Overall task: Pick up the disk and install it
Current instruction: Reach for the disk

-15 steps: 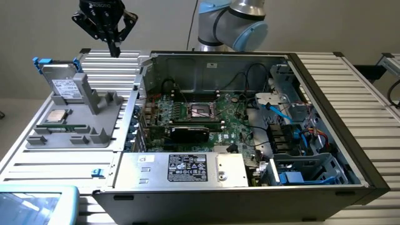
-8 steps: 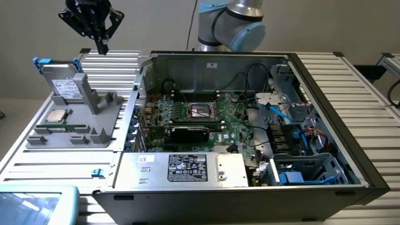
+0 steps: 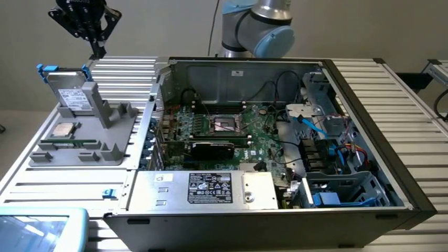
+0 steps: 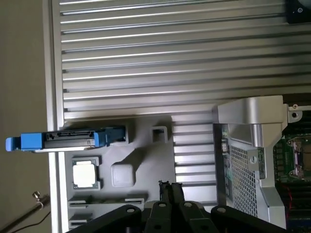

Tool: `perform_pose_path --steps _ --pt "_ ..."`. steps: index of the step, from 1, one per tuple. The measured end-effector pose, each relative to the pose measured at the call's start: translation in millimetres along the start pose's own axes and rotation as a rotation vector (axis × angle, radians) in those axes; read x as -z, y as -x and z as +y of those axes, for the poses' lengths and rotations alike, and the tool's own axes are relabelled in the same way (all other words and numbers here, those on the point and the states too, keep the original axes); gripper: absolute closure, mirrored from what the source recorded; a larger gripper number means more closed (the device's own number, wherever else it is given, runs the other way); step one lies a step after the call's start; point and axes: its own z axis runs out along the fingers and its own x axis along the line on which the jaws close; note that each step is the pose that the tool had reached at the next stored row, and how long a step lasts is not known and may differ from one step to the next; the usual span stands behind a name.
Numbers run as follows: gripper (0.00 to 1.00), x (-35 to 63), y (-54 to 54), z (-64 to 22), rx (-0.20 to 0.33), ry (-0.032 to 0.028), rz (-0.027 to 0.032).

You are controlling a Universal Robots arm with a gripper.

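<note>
Aloft, jaws closed, disk [image 3: 69, 92] upright, label [image 3: 72, 100] showing

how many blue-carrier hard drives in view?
2. The disk stands upright in the grey fixture, exterior view's left. A second drive, blue front showing, sits in the drive cage, exterior view's lower right. Others may be hidden inside.

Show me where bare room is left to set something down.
Bare ribbed table lies at the exterior view's right of the computer case, and between grey fixture and screen. Crowded: the fixture, holding disk and chip, and inside the case.
</note>
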Motion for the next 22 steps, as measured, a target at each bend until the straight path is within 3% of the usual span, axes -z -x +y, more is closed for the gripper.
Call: perform_pose_path --steps 8,22 --pt "0.89 -3.1 -36.8 8.7 0.000 -0.0018 0.0068" --pt "0.89 -12.8 -101.4 22.2 0.000 -0.0056 0.0082"
